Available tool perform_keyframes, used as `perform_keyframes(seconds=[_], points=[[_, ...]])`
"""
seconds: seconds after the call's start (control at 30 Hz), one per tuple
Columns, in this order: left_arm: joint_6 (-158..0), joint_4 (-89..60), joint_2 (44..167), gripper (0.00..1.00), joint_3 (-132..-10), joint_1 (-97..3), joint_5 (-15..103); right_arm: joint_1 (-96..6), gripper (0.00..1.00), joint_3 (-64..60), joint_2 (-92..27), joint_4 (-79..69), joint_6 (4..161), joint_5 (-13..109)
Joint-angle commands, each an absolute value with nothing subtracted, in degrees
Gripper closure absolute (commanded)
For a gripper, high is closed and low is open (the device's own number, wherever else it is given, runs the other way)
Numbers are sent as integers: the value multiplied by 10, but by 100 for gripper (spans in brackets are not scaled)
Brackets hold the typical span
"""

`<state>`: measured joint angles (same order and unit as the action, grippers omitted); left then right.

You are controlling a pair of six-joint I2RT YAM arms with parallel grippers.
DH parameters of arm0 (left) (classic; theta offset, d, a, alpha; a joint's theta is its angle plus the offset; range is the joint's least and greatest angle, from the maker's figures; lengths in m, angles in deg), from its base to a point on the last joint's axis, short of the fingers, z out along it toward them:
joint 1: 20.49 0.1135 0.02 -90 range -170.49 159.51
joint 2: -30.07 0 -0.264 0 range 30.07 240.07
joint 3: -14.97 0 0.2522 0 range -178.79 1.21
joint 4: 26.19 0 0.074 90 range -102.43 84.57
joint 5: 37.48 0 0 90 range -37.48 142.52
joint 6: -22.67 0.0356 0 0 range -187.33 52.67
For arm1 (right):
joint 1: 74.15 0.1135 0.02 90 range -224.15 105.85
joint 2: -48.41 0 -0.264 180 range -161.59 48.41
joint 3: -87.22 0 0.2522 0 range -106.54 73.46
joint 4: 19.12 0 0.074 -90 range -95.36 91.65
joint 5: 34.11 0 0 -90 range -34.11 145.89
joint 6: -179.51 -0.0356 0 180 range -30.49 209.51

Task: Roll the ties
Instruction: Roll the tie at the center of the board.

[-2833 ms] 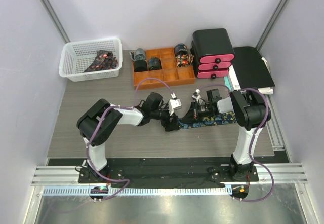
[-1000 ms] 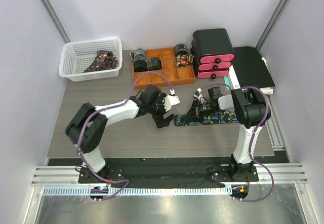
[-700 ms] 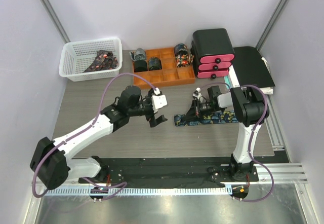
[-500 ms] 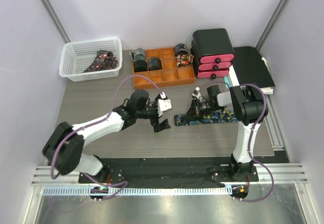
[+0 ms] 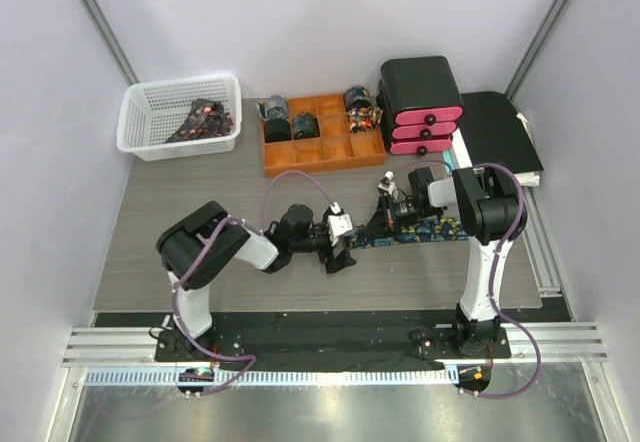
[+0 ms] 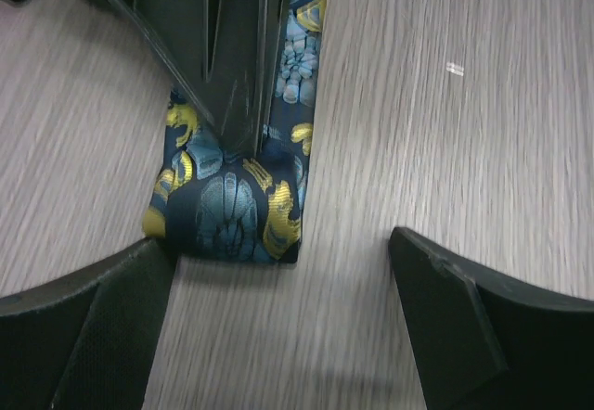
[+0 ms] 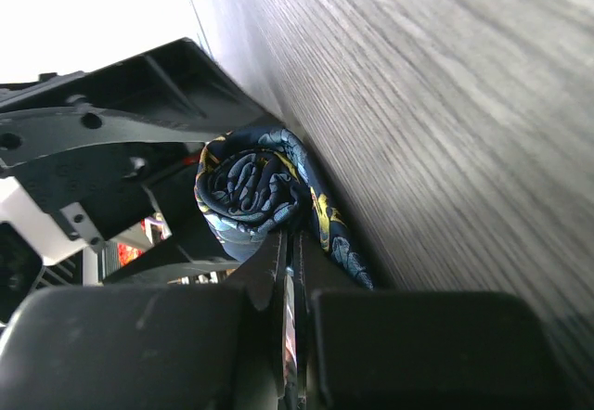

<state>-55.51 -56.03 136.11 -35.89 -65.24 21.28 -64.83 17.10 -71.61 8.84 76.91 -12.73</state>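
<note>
Necktie [image 6: 232,215], navy with teal and gold pattern, flat on grey wood-grain bench [image 6: 445,104]. Its end is coiled just beyond the tips of right claw [image 7: 283,260], which is pinched closed on the fabric. Left claw [image 6: 278,313] spread wide, fingers straddling the coiled end, one just beside it.

Soft, even light is falling from above in the top view, leaving only faint shadows on the table [image 5: 180,212], while the metal strip [image 5: 320,414] at the near edge is glaring. In the left wrist view the wood grain is smearing near the dark left fingers [image 6: 83,336], though the tie [image 6: 232,215] is showing sharp. In the right wrist view the upper left corner is blowing out to white, and the near right fingers [image 7: 418,345] are blurring into darkness.
</note>
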Motion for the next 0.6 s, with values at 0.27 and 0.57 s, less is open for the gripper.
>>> perform_keyframes(seconds=[0.27,0.57], points=[[-564,-748,1467,29,-357,-683,254,-632,99,198,-800,152,771,-20],[-533,-803,1520,5,-352,-688,328,-628,99,192,-803,170,788,-13]])
